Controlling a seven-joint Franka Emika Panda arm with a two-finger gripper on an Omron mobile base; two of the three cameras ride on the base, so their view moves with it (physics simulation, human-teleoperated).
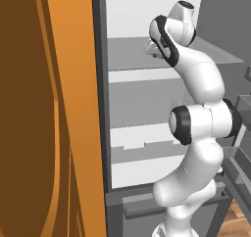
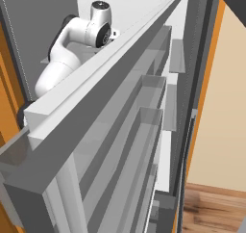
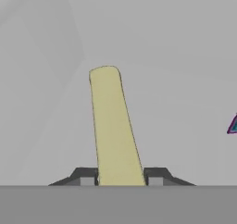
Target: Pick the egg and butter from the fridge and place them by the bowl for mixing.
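Pale yellow butter (image 3: 113, 126) stick, lengthwise between the fingers (image 3: 84, 176), fridge (image 1: 147, 108) open

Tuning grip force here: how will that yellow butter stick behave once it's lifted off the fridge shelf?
The butter looks stiff, so it probably won't droop. Held at one end between the fingers, its long free length may pivot. Flat sides suggest it won't roll.
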